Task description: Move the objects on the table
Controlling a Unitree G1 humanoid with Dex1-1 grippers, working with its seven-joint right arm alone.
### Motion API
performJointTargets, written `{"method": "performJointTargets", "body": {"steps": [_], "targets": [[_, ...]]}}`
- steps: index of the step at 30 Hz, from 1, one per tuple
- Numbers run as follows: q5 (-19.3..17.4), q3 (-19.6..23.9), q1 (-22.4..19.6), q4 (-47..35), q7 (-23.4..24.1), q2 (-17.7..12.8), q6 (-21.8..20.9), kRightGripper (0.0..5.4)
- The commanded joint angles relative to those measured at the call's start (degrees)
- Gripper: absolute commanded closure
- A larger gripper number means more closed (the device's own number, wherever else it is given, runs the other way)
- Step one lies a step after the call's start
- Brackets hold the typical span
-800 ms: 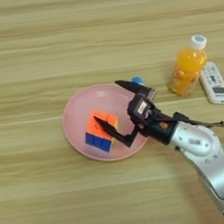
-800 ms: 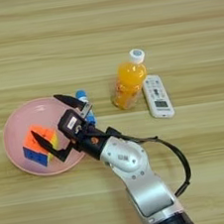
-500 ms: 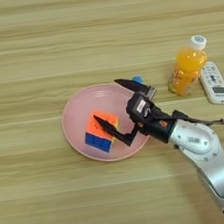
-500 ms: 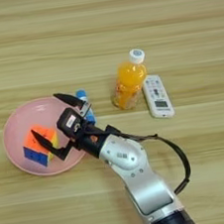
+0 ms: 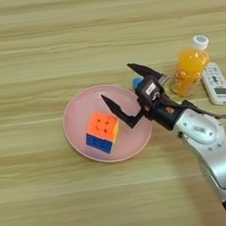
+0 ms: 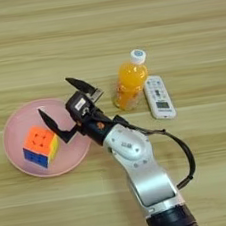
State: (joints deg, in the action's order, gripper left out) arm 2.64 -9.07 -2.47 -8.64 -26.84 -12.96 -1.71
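Left eye view: the black two-fingered claw [image 5: 118, 87] now stands spread wide and empty, drawn back to the right of the small orange, blue and yellow Rubik's cube [image 5: 102, 131]; earlier its lower finger lay against the cube. Cube rests left of centre on the round pink plate [image 5: 75, 121]. Short blue tube [image 5: 138, 82] peeks behind the claw.

Right eye view: small orange-juice bottle with white cap [image 6: 130, 80] upright beside a white remote control [image 6: 159, 97]. Light wooden worktop [image 6: 35, 39] lies bare above and left.
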Motion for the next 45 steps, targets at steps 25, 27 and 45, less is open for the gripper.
{"method": "performJointTargets", "body": {"steps": [25, 27, 45], "targets": [[9.1, -5.0, 0.1, 3.6, -1.3, -6.9, -6.7, 0.06], [9.7, -5.2, 0.1, 4.0, -1.1, -7.2, -7.1, 0.06], [10.8, -5.6, 0.0, 10.1, 0.6, -8.9, -11.2, 0.06]]}}
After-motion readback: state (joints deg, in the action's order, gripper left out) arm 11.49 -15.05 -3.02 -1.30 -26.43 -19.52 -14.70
